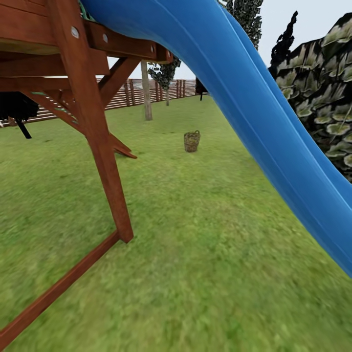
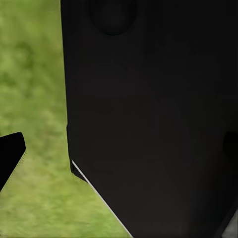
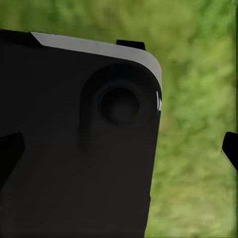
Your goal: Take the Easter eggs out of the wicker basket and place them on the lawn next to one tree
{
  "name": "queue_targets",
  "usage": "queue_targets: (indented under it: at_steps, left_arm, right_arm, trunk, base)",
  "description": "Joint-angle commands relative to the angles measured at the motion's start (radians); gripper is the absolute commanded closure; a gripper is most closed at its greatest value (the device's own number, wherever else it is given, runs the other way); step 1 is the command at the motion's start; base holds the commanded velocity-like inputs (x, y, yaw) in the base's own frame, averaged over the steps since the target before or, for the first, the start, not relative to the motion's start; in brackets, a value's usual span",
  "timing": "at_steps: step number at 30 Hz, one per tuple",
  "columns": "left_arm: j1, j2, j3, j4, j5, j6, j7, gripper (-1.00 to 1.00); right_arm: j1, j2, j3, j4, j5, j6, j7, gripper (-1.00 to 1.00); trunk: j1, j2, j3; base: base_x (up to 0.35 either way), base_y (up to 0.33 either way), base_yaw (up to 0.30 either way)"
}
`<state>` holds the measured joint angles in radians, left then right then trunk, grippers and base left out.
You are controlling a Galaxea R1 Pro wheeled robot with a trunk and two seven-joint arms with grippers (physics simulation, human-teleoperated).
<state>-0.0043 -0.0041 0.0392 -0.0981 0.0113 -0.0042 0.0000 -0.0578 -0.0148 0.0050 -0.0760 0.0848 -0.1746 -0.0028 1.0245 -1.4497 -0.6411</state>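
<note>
- Was en route, head cam looking btwn the playset's wooden frame (image 1: 93, 122) on my left & the blue slide (image 1: 274, 122) on my right.
- Wicker basket (image 1: 191, 141) sat upright on the lawn (image 1: 205, 254), well ahead, in the gap btwn those two. Eggs too small/hidden at that range; couldn't confirm them.
- Bare grey-brown tree (image 1: 146, 93) stood beyond & left of the basket, short of the fence (image 1: 146, 93). Judged it the handiest drop spot.
- Wrist cams: mostly dark robot body over blurred grass. Jaws' state: couldn't tell, either arm; nothing seen held.
- Step in hand, as I judged it: drive up to the basket. Doing it well = steer straight down the gap, keep clear of the frame leg & slide edge, stop w/ basket in reach of both arms.
</note>
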Motion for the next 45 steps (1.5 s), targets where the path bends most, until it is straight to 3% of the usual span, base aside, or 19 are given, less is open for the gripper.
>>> queue_targets:
  at_steps: [1, 10, 25, 45]
  left_arm:
    - [0.000, 0.000, 0.004, 0.000, 0.001, 0.000, 0.000, -1.00]
    - [0.000, -0.001, 0.004, -0.001, 0.001, -0.001, 0.000, -1.00]
    - [0.000, -0.002, 0.004, -0.002, 0.001, 0.000, 0.000, -1.00]
    - [0.000, -0.006, 0.004, -0.003, 0.001, 0.000, -0.001, -1.00]
  right_arm:
    - [-0.001, 0.000, 0.000, 0.001, 0.009, -0.003, 0.000, -1.00]
    - [-0.001, -0.001, 0.000, 0.000, 0.009, -0.002, 0.000, -1.00]
    - [-0.001, 0.000, 0.000, 0.000, 0.009, -0.003, 0.000, -1.00]
    - [-0.001, -0.001, 0.000, -0.001, 0.010, -0.002, 0.000, -1.00]
  trunk:
    - [0.001, 0.000, -0.001]
    - [0.001, 0.000, -0.001]
    - [0.001, 0.000, -0.001]
    - [0.001, 0.000, -0.001]
  base:
    - [0.338, 0.000, 0.000]
    - [0.279, 0.000, 0.000]
    - [0.006, 0.000, 0.156]
    - [0.000, 0.000, 0.005]
